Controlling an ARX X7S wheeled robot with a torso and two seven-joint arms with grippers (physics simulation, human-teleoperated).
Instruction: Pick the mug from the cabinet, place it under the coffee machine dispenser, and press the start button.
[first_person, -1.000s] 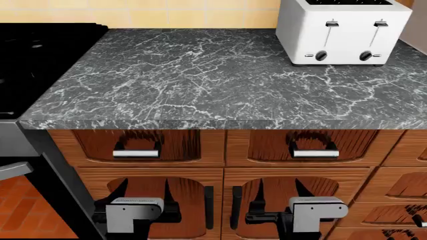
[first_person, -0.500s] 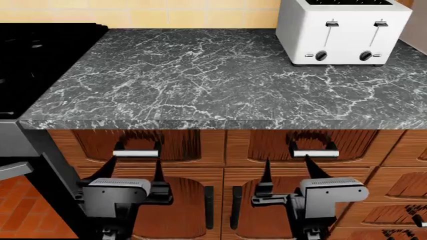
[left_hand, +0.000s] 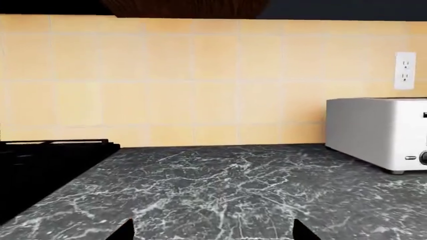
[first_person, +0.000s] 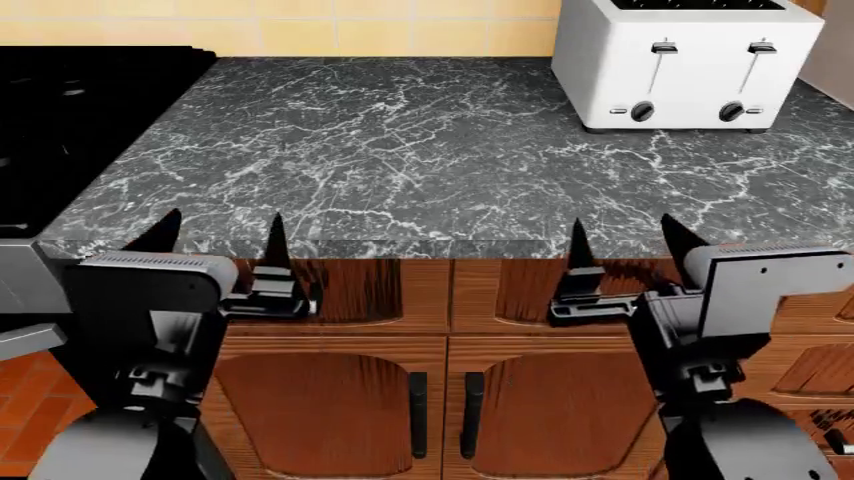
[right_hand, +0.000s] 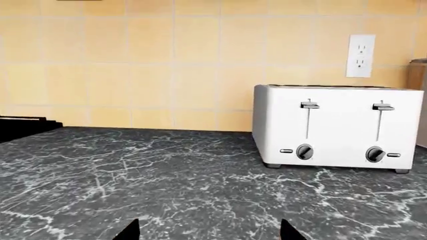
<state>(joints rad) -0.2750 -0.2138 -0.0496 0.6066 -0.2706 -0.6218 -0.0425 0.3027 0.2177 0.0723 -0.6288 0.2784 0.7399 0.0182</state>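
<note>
Both grippers, left (first_person: 220, 240) and right (first_person: 625, 243), stand spread and empty at the countertop's (first_person: 441, 160) front edge, having risen from beside the lower cabinet doors (first_person: 334, 410). No step is done: the mug and coffee machine are out of view; only the toaster (first_person: 687, 60) shows.

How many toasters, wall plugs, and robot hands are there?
Toaster: 1
Wall outlet: 1
Robot hands: 2, the left gripper and the right gripper
Total: 4
</note>
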